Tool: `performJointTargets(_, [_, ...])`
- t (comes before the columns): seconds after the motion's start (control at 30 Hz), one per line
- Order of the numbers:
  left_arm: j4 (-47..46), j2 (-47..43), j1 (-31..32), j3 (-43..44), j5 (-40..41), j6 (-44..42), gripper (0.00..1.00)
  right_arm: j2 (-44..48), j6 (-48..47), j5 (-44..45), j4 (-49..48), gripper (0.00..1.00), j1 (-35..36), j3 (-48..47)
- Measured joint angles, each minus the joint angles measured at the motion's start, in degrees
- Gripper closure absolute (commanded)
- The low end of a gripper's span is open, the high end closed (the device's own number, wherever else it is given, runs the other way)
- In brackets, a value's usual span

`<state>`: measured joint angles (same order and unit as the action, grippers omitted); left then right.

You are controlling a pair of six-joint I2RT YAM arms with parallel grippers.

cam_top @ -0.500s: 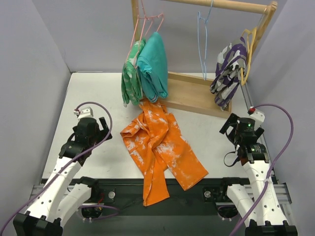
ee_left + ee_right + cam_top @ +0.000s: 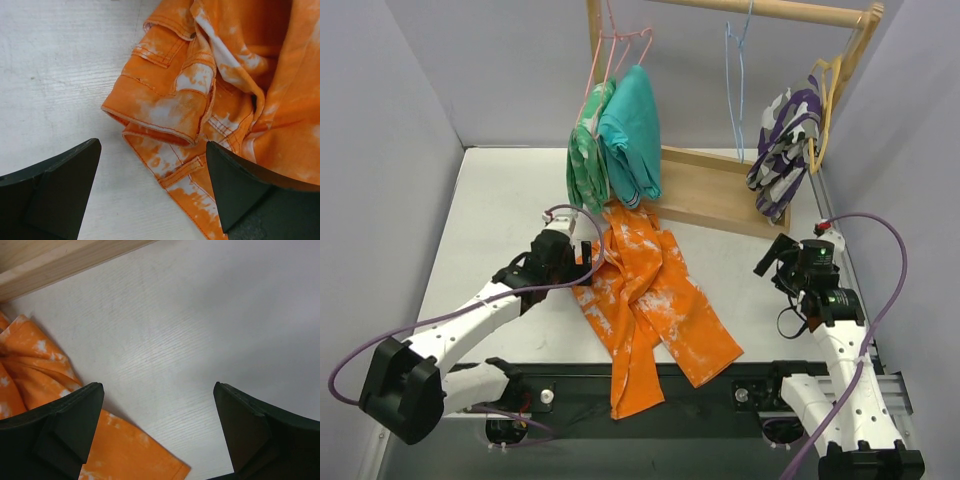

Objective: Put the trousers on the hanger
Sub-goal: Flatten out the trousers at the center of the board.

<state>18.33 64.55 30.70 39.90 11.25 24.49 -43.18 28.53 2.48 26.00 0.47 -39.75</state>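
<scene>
The orange trousers with white splotches lie crumpled on the white table, one leg hanging over the near edge. The light-blue hanger hangs empty from the wooden rail at the back. My left gripper is open, low over the left edge of the trousers. In the left wrist view the folded waistband and a belt loop of the trousers lie between and just ahead of the open left gripper. My right gripper is open, right of the trousers. In the right wrist view the right gripper hovers over bare table, with a trouser edge at lower left.
A wooden rack stands at the back, with its base board and rail. On it hang a teal garment and a green one on pink hangers, and a purple-and-white garment on a yellow hanger. Grey walls close in on three sides.
My left arm has reached forward and to the right, from the table's left side to the trousers' left edge. The right gripper has shifted slightly left.
</scene>
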Motion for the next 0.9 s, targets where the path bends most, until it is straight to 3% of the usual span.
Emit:
performJointTargets(0.43, [-6.25,7.32,1.14,-0.02,-0.61,-1.66,0.05,2.03,-0.81,-8.61,1.53,0.09,2.91,4.22])
performJointTargets(0.5, [-7.15,9.57,1.14,0.0,-0.74,-2.19,0.33,1.22,-1.55,-9.33,1.64,0.1,5.33,4.22])
performJointTargets(0.53, [-7.3,10.73,1.14,0.11,-0.85,-2.38,0.39,0.66,-1.68,-9.35,1.6,0.1,7.28,4.22])
performJointTargets(0.57, [-7.5,11.89,1.11,0.15,-1.01,-2.69,0.63,-0.02,-1.79,-9.29,1.51,0.1,9.64,4.2])
performJointTargets(0.67, [-6.67,14.86,1.14,1.25,-1.03,-3.67,0.95,-3.76,-1.77,-7.74,1.11,0.1,20.28,3.72])
performJointTargets(0.73, [-5.68,15.67,1.14,2.25,-0.48,-3.74,1.0,-7.98,-1.79,-6.82,0.61,0.1,27.78,2.21])
performJointTargets(0.9, [-4.61,13.86,1.11,2.49,0.72,-2.93,1.0,-21.07,-2.58,-5.03,-2.34,0.08,42.93,-5.22])
